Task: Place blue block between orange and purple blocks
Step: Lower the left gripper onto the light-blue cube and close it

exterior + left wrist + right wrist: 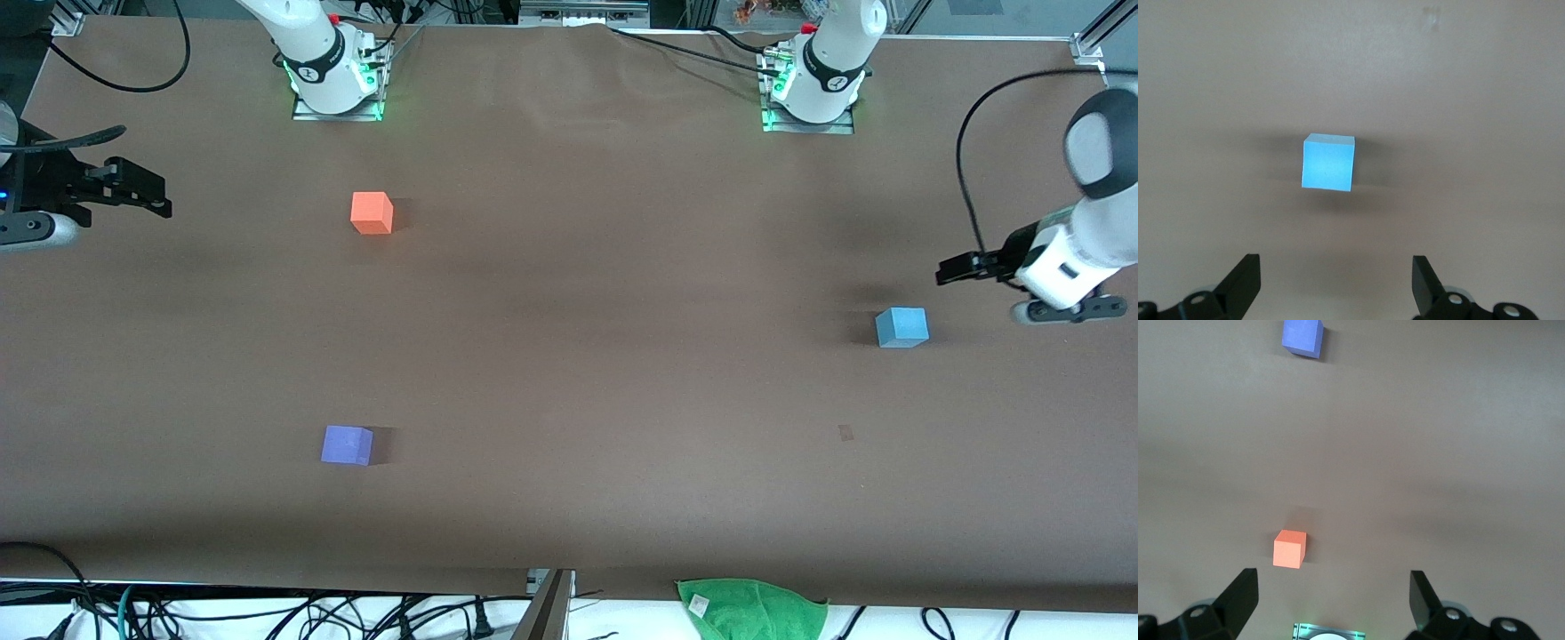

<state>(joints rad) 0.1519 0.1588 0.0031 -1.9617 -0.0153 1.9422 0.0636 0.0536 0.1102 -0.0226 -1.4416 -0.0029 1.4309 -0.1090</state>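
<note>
The table [569, 373] fills nearly the whole front view, a plain brown sheet, faintly creased near the upper middle. The two arm bases stand along its top edge, lit green at their feet. Along the bottom edge of the frame run loose cables, and a green cloth [751, 609] hangs over the table's lip at lower right.

The left gripper [956, 269] hangs at the right edge of the frame, over the table just above and to the right of the blue block [901, 327]; its jaws stand wide and hold nothing. In the left wrist view the blue block [1329, 162] sits a little off the middle between the two fingers [1243, 287], well apart from them. The right gripper [151, 196] waits at the left edge of the frame, jaws wide and empty too.

The orange block [372, 213] lies upper left of centre, the purple block [347, 445] almost straight below it in the frame, with bare table between.

The step in hand looks to be the approach to the blue block. To do it well, I judge the left gripper should centre over the cube, square its jaws to two flat faces, then descend fully before closing. The cube is light and could skid if one finger touches first.
</note>
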